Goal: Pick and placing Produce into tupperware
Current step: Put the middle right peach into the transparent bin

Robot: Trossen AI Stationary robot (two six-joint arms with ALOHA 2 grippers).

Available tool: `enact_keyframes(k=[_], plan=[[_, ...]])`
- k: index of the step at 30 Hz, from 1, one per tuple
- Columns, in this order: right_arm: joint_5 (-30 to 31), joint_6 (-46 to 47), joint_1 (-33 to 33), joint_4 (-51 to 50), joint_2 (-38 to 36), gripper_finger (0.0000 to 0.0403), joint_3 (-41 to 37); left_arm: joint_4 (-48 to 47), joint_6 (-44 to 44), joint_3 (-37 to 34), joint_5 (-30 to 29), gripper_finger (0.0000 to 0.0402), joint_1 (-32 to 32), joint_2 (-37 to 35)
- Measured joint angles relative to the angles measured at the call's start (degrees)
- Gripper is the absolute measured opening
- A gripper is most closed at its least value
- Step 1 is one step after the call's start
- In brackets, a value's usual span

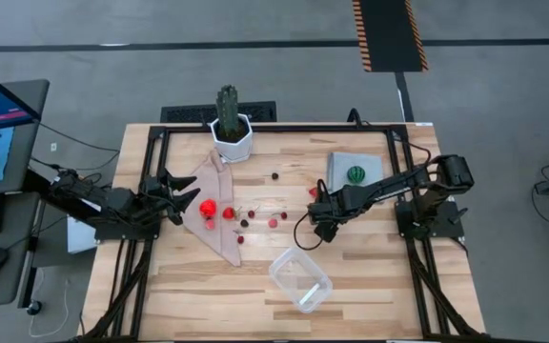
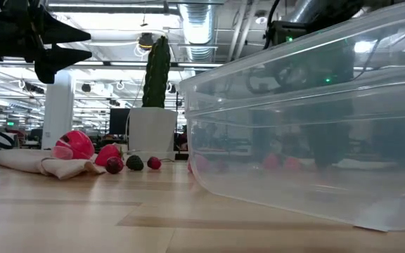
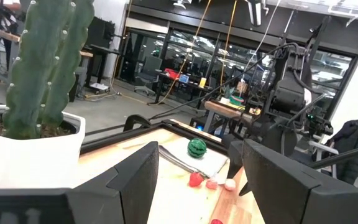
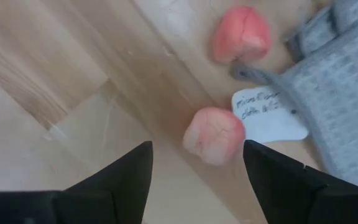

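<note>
Clear tupperware is seen empty at the tabletop's near edge. Small red produce is scattered mid-tabletop, some on a pink cloth. Over two pale red pieces beside a grey mat, the right gripper is held with jaws released, grasping nothing. The left gripper is held jaws parted and empty above the cloth.

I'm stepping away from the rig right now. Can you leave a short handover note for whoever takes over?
Right end effector: open, low over the table, a pale red piece just ahead, nothing held.
Left end effector: open, empty, raised beside the beige cloth.
Tupperware: near the front edge, nothing visible inside.
Produce: red pieces and dark berries scattered mid-table; green striped ball on the grey mat.
Done: nothing. Left: all of it.
</note>
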Motion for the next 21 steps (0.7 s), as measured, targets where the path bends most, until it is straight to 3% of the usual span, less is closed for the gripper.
enact_keyframes(k=[6, 16, 21], plan=[[0.03, -0.38, -0.23, 1.85, 0.00, 0.0244, -0.61, -0.02, -0.05, 0.00, 0.00, 0.0222, 0.00, 0.00], [0.62, -1.46, -0.23, 2.89, -0.09, 0.0112, -0.61, -0.02, -0.15, 0.00, 0.00, 0.0222, 0.00, 0.00], [1.74, -1.76, -0.23, 2.96, -0.09, 0.0093, -0.59, -0.02, -0.15, 0.00, -0.01, 0.0222, 0.00, 0.00]])
